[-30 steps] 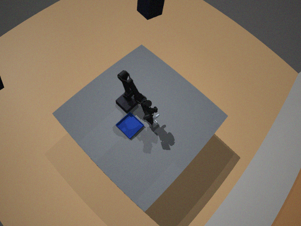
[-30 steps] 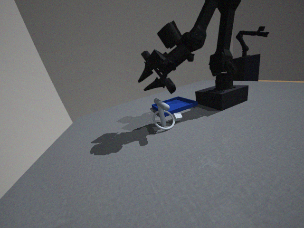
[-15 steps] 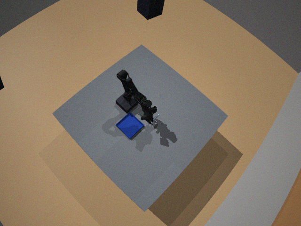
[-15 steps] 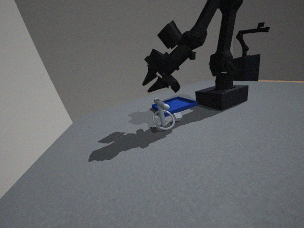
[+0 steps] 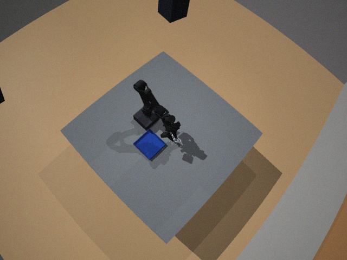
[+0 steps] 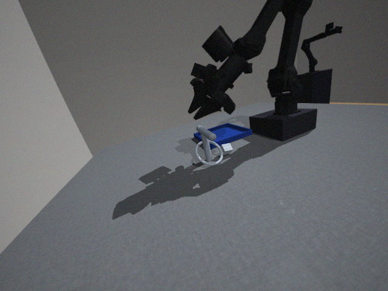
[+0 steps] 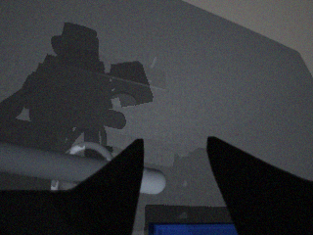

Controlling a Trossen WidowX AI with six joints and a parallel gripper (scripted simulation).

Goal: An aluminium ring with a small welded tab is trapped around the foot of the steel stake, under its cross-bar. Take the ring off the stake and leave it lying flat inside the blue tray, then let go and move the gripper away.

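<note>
Six-joint arm [image 5: 150,99] [image 6: 288,40], bent high above its base, its wrist angled downward. Gripper [image 5: 171,137] [image 6: 191,115] [image 7: 175,144]: fingers parted, nothing between them; in the top view, their spacing is hard to judge.

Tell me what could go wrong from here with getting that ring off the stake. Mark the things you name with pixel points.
The open gripper [image 6: 191,115] [image 7: 175,144] hangs above the stake's cross-bar [image 6: 206,133] [image 7: 155,181], so a finger might knock the bar on the way down.

The ring [image 6: 196,156] [image 7: 91,146] stands tilted up around the post [image 6: 207,149] beneath that bar; a straight upward pull would likely jam it.

The blue tray [image 5: 149,145] [image 6: 230,133] [image 7: 193,229] has raised walls, so the ring could catch on one and end up leaning.
</note>
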